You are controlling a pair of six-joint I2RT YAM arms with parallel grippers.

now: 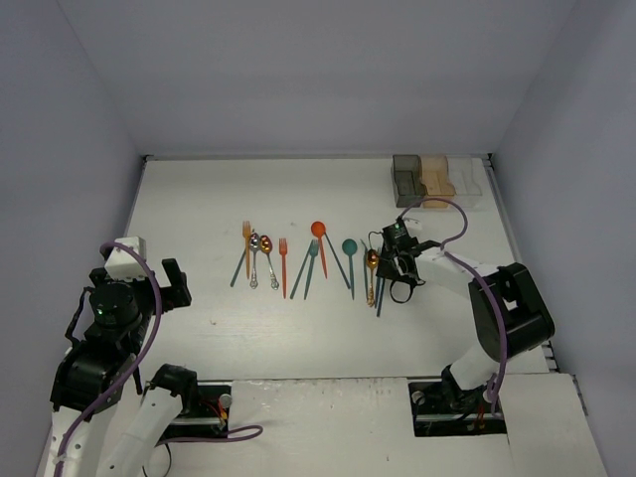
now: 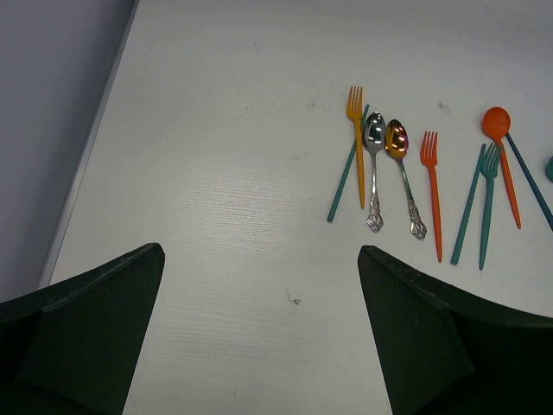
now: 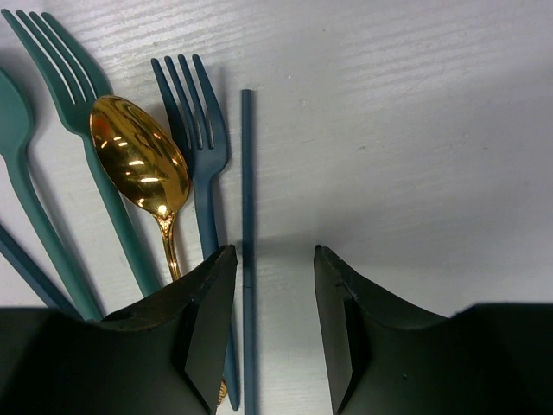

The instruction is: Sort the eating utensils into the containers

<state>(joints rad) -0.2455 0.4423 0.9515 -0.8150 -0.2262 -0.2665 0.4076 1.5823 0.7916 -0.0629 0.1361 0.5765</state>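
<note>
The eating utensils lie in a row across the table's middle, from an orange fork (image 1: 246, 238) on the left to a blue-grey chopstick (image 1: 381, 294) on the right. My right gripper (image 1: 401, 266) is open and low over the right end of the row. In the right wrist view the blue-grey chopstick (image 3: 247, 190) lies between the jaws close to the left finger (image 3: 212, 324), beside a blue-grey fork (image 3: 194, 121) and a gold spoon (image 3: 138, 160). The containers (image 1: 437, 179) stand at the back right. My left gripper (image 1: 174, 283) is open and empty, well left of the row.
The left wrist view shows the row's left part: orange fork (image 2: 356, 130), silver spoon (image 2: 373, 164), gold spoon (image 2: 402, 169), second orange fork (image 2: 431, 173), teal fork (image 2: 488, 190), orange spoon (image 2: 499, 147). Walls border the table left, right and back.
</note>
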